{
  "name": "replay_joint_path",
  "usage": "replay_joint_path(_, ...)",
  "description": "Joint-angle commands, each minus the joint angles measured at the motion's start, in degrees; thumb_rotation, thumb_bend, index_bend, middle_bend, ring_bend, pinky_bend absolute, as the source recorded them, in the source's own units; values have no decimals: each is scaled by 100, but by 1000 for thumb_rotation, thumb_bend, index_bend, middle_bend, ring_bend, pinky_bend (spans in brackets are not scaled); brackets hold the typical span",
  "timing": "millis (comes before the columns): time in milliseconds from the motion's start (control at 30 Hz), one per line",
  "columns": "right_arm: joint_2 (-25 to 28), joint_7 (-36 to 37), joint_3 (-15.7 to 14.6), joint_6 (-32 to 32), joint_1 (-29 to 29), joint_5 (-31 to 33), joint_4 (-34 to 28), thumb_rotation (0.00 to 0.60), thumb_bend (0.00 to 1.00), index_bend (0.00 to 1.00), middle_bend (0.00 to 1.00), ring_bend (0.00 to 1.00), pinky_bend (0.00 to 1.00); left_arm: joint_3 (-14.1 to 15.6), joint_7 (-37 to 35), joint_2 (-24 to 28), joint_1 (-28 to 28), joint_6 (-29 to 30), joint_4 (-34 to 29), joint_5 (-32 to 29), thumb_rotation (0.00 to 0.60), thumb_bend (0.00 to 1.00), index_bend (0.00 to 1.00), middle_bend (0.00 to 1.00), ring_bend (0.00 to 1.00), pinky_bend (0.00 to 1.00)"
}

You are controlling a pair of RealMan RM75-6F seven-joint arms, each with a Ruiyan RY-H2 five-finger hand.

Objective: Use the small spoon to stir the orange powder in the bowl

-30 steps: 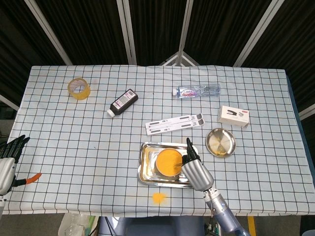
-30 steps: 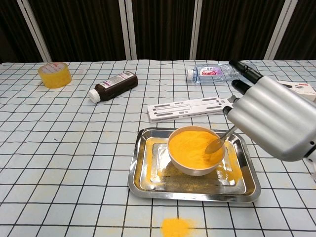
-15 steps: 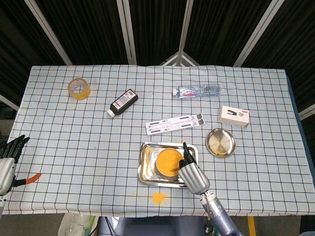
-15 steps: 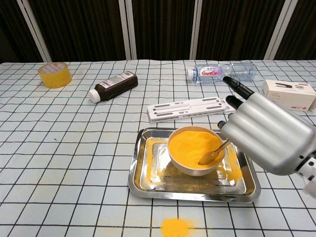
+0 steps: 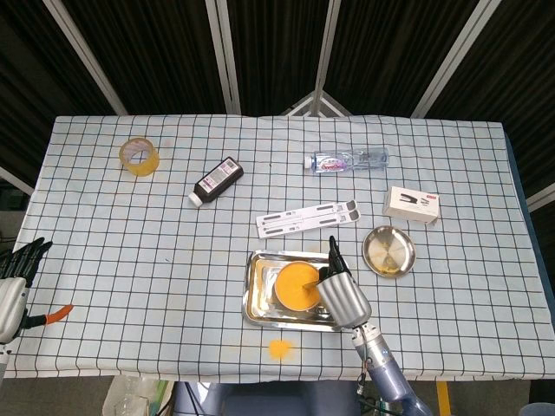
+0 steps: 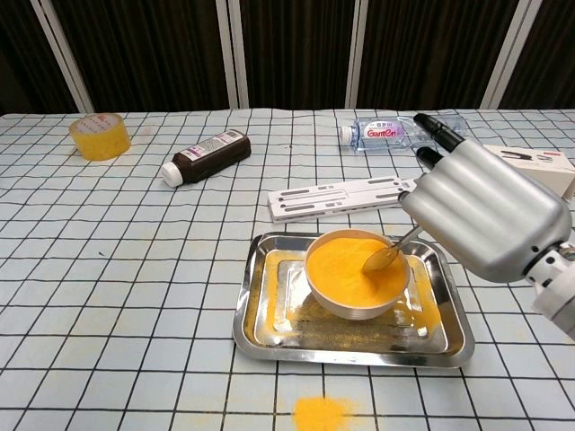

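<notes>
Spoon [image 6: 388,255] tip sits in the orange powder [image 6: 350,261] at the far-right part of the bowl [image 6: 356,302] — half a second ago it lay lower and more toward the bowl's middle, and a second ago it was at the right rim. So my right hand [image 6: 485,215] is sweeping the spoon back and forth through the powder; I judge the stir is under way, not finished. The hand itself has shifted back up and to the right since the last frame.

My right hand pinches the spoon handle, fingers curled over it; the exact contact is hidden behind the knuckles. Bowl is just left of and below that hand, standing in the steel tray [image 6: 259,334], which carries spilled powder. More spill [image 6: 320,412] lies on the cloth in front of the tray, below-left of the hand.

Chest view shows the spoon bowl and handle clearly — head view hides nearly all of it under my hand [image 5: 342,293]. Head view alone shows my left hand [image 5: 17,269], far off to the left at the table edge, fingers apart, holding nothing. It also shows the small steel dish [image 5: 388,251] just right of my right hand, missing from the chest view.
</notes>
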Motion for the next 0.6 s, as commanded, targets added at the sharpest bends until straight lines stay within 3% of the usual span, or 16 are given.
replay_joint_path(33,65,-38,-52,32,-6,-41,-144,600,638,699,616,265,0,2,7,0,3,7,-1,6,600,0,0,0,0,0)
replay_joint_path(333,298,-88,-384,115,-165,-170,-520,600,637,700,616,265,0,15,22,-6,14,21,-8,21,600,0,0,0,0,0)
replay_joint_path(600,206,-45,-420,38,-223,-5,-320,600,637,699,616,265,0,9,25,-5,13,14,-14,1,600,0,0,0,0,0)
